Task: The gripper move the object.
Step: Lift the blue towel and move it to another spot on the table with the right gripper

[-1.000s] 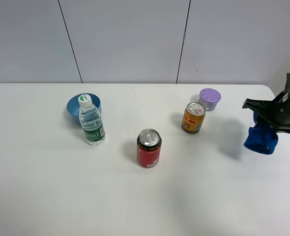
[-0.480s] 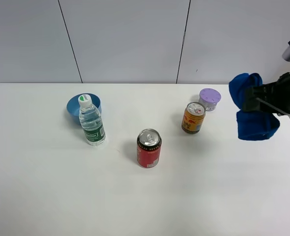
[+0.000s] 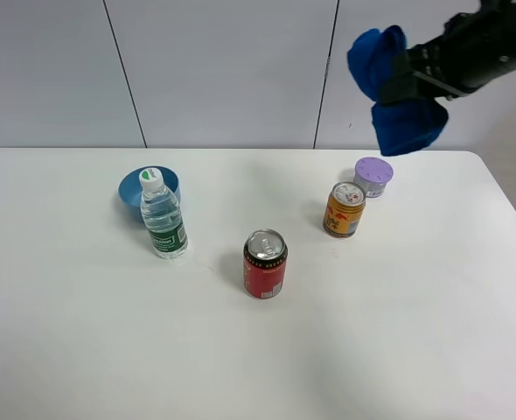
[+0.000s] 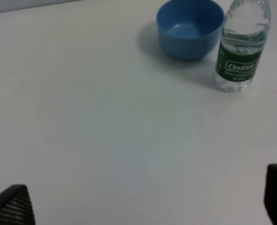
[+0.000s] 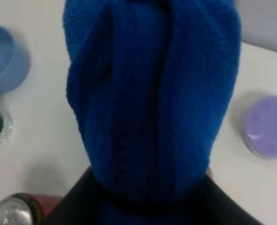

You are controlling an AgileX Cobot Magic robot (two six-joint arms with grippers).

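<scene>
My right gripper (image 3: 413,75) is shut on a bunched blue cloth (image 3: 396,89) and holds it high above the table, over the back right area. In the right wrist view the cloth (image 5: 148,93) fills most of the frame and hides the gripper's (image 5: 148,204) fingers except their dark base. My left gripper (image 4: 143,202) is open and empty, high over bare white table; only its two dark fingertips (image 4: 11,206) show. The left arm is out of the exterior view.
On the white table (image 3: 415,350) stand a blue bowl (image 3: 149,188) (image 4: 190,28), a water bottle (image 3: 163,216) (image 4: 242,44) in front of it, a red can (image 3: 265,262), an orange can (image 3: 344,208) and a purple lidded container (image 3: 373,176) (image 5: 267,126).
My right gripper has risen with the blue cloth from beside the table's right edge, moving up and to the left. The things on the table have not moved.
</scene>
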